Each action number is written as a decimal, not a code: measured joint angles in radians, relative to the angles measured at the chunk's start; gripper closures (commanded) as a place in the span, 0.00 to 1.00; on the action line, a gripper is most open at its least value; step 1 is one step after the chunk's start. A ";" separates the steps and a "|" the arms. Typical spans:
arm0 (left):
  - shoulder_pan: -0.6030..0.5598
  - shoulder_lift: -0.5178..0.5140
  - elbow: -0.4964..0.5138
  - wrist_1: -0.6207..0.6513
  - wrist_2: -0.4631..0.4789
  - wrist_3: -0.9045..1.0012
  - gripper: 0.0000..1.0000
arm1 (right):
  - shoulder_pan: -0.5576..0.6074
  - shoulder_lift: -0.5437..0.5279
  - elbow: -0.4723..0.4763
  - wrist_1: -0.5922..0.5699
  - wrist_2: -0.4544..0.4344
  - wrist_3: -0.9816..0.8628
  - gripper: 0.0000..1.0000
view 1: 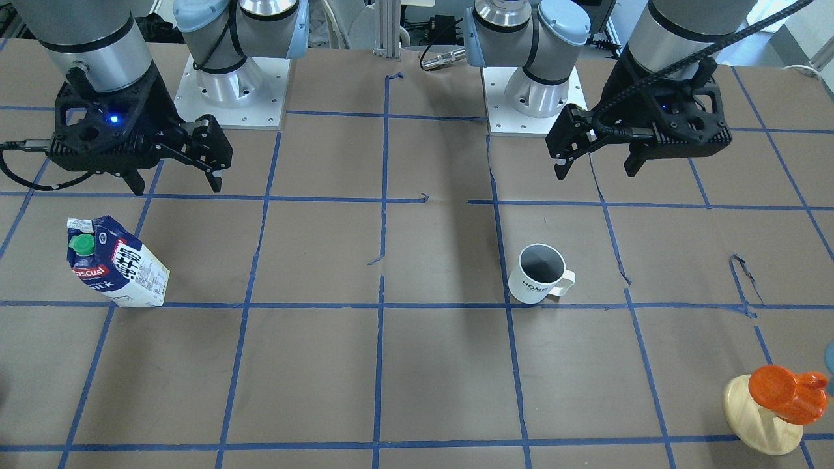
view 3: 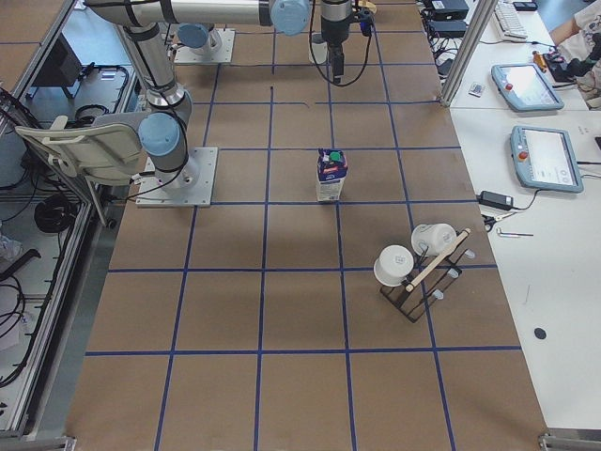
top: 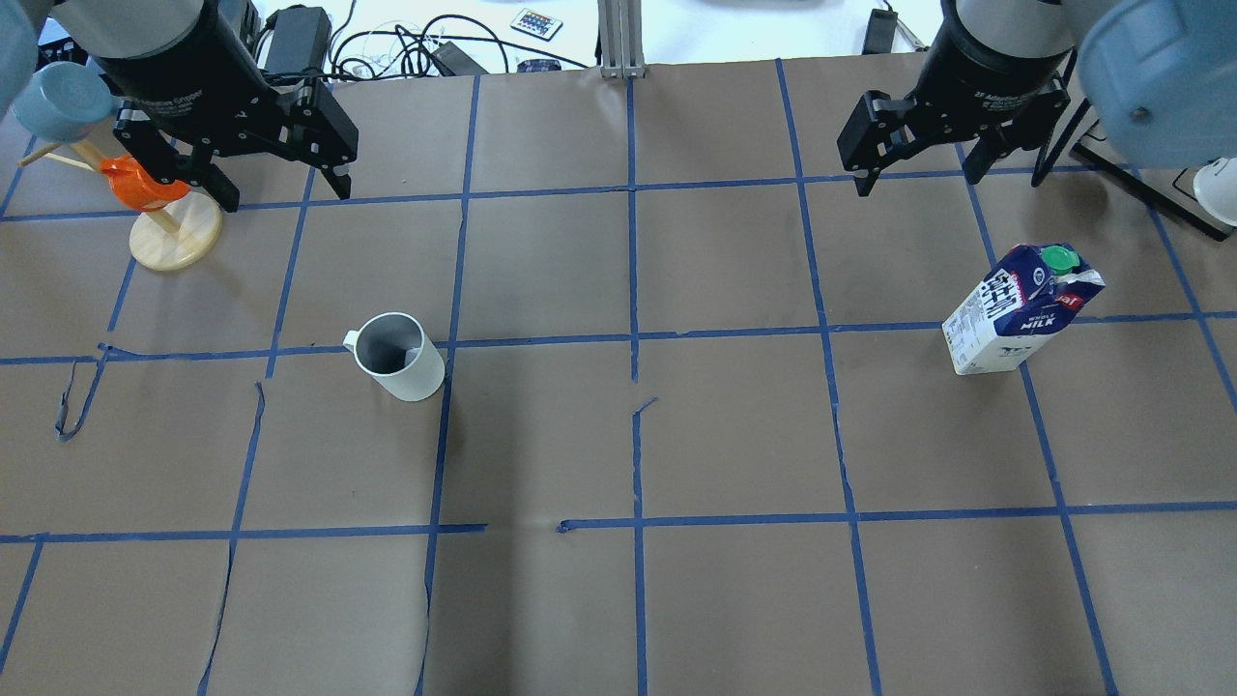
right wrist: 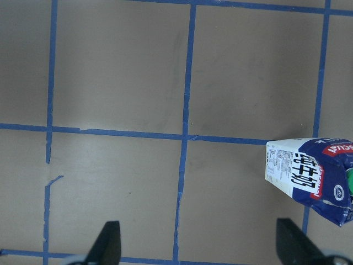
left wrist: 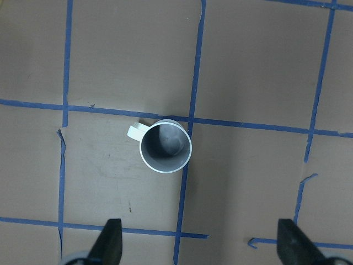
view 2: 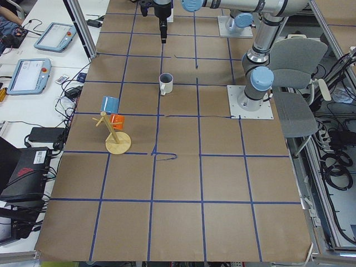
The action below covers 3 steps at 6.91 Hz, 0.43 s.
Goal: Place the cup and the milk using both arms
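Well clear of cup [top: 396, 360] and milk [top: 1015, 311], left gripper [top: 285, 189] and right gripper [top: 916, 182] gape empty.

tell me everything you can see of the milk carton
The milk carton is a small gable-top box that looks like coated card, dark blue above and white below, with a red "Pascual" label, "WHOLE MILK" lettering and a green screw cap on its sloped top. The top looks slightly creased. It stands upright on the brown-papered table, beside a crossing of blue tape lines. Only the table touches it; the right claw hangs open, apart from it.
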 measured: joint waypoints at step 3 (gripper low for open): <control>-0.002 0.003 -0.004 0.000 0.002 -0.001 0.00 | 0.000 0.001 0.001 0.000 0.000 -0.001 0.00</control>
